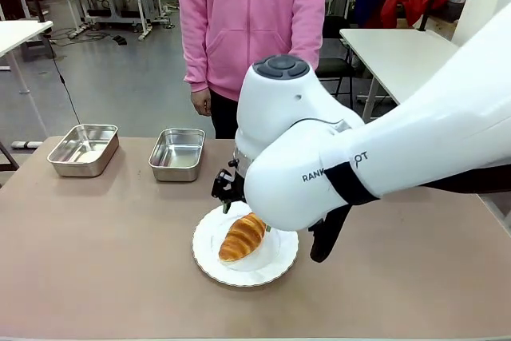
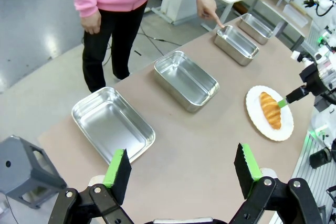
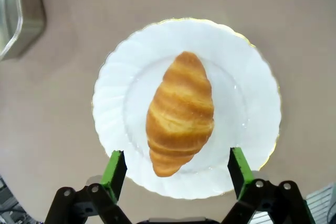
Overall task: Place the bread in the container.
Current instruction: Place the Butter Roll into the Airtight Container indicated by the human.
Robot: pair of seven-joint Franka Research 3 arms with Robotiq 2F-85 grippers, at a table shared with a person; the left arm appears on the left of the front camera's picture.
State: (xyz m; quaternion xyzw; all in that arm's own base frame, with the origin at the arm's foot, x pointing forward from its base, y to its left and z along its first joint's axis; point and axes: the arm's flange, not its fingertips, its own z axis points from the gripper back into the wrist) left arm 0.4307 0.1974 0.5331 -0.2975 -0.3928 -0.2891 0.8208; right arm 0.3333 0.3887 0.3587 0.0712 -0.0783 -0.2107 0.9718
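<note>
Bread (image 3: 180, 113) on plate, R jaws wide around one tip

We see it flat at the middle of the white plate (image 3: 252, 77), well apart from the pans. In the front view its long axis runs diag., near-left tip to far-right tip. From the R wrist it runs along the fingers. R gripper (image 3: 176, 152) hangs over it, jaws spread wide either side of one tapered end, pinching nothing. L gripper (image 2: 181, 150) is spread too, empty, above the table (image 2: 199, 140). A person's finger (image 2: 214, 19) points at the container (image 2: 236, 43), third pan along.

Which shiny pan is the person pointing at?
The third pan counting from the nearest in the left wrist view; the person's finger points at its corner.
</note>
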